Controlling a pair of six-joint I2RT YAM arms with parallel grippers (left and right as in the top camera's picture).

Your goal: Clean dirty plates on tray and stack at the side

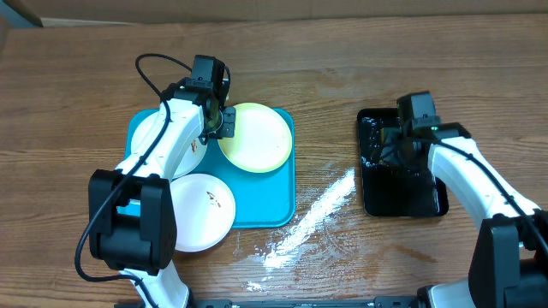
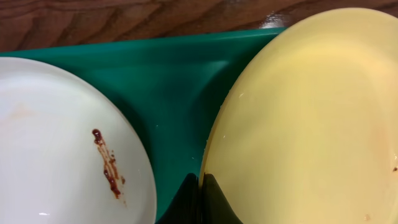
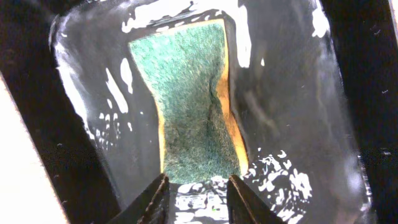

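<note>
A pale yellow-green plate (image 1: 257, 137) (image 2: 311, 118) lies at the far right of the teal tray (image 1: 261, 205) (image 2: 174, 74). My left gripper (image 1: 217, 125) (image 2: 200, 182) is shut on this plate's left rim. A white plate (image 1: 154, 137) with a brown smear (image 2: 62, 149) rests on the tray's far left, partly hidden under my left arm. Another white plate (image 1: 201, 214) with small dark specks overhangs the tray's near-left corner. My right gripper (image 1: 401, 141) (image 3: 197, 183) hangs open just short of a green and yellow sponge (image 3: 193, 106), holding nothing.
The sponge lies in a glossy, wet black tray (image 1: 424, 201) (image 3: 292, 93) on the right of the wooden table. White streaks of reflected light run across the table between the two trays. A cardboard wall lines the far edge.
</note>
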